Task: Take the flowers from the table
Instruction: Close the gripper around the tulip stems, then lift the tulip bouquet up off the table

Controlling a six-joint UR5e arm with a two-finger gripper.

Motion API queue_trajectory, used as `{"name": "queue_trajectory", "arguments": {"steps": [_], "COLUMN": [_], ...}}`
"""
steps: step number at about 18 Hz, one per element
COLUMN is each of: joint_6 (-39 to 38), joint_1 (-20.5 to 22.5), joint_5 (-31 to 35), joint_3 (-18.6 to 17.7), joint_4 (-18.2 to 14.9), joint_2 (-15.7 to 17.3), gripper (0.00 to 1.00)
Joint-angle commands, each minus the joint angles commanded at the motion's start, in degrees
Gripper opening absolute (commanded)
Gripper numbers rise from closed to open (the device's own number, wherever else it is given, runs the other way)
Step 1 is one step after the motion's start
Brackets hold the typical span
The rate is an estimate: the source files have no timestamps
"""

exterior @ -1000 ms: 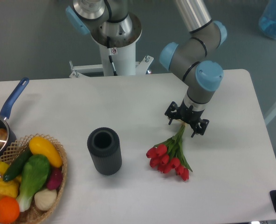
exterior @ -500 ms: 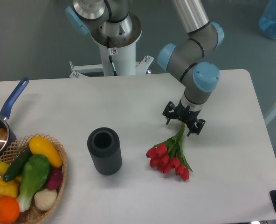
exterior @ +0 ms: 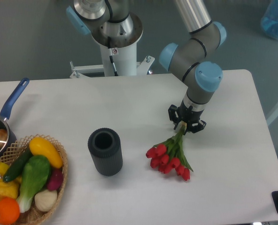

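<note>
The flowers [exterior: 170,157], a small bunch of red tulips on green stems, lie on the white table [exterior: 233,154] right of centre, heads toward the front. My gripper [exterior: 186,124] points down over the stem ends at the back of the bunch. Its black fingers have drawn in around the stems and look shut on them. The red heads and lower leaves still rest on the tabletop.
A black ribbed cylinder [exterior: 105,151] stands upright left of the flowers. At the front left sits a wicker basket [exterior: 59,154] of colourful vegetables. A blue-handled pan [exterior: 7,110] pokes in from the left edge. The robot's base [exterior: 115,47] is at the back.
The gripper's fingers, spread wide over the stems a second ago, have closed in on the stem ends. The bunch has shifted slightly.
</note>
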Motion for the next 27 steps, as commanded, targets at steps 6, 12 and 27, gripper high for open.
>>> {"name": "queue_trajectory", "arguments": {"steps": [6,12,27], "joint_6": [-1.93,-3.77,-14.58], "joint_1": [-0.17,0.09,6.06], "joint_5": [0.0,-0.53,-23.62], "joint_3": [1.75,8.33,20.22], "joint_4": [-0.18,-0.53,-0.09], "joint_2": [0.0,0.53,6.68], "gripper": [0.07,0.07,0.07]}}
